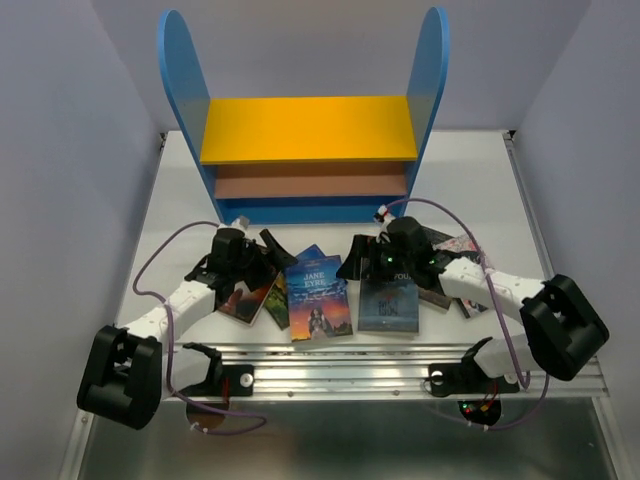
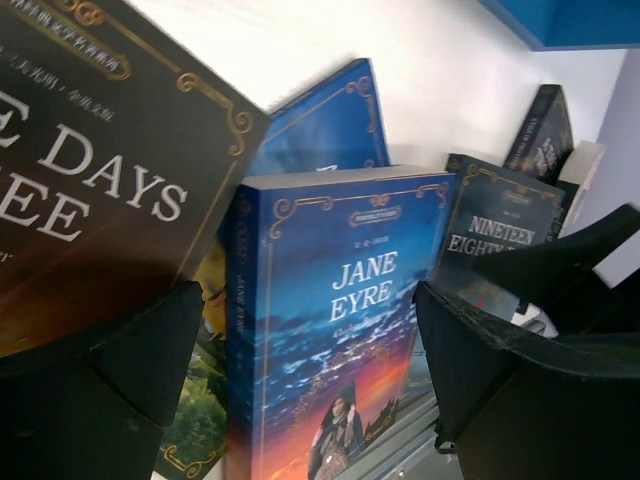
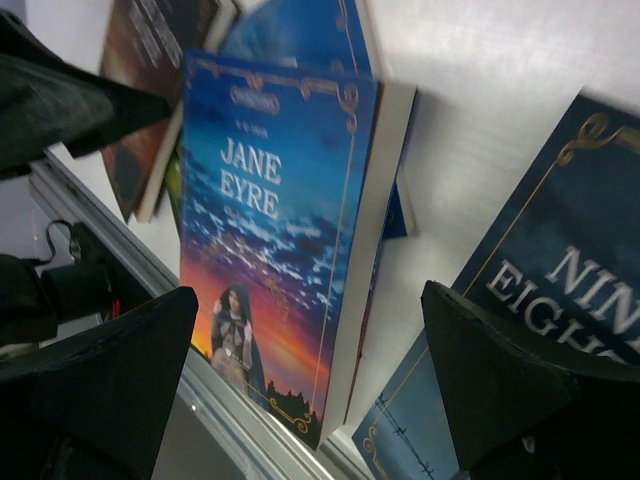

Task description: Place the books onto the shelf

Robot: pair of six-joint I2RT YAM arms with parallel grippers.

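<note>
The books (image 1: 255, 295) are spread in an overlapping row on the white desk (image 1: 180, 200), just in front of the shelf (image 1: 305, 130) with its blue sides and yellow upper board. Jane Eyre (image 1: 318, 300) is laid face up in the middle, between the two arms. The left tool (image 1: 265, 248) is held wide apart above the left-hand books, with nothing gripped. The right tool (image 1: 360, 258) is likewise spread wide beside the dark Nineteen Eighty-Four (image 1: 388, 305), with nothing held.
</note>
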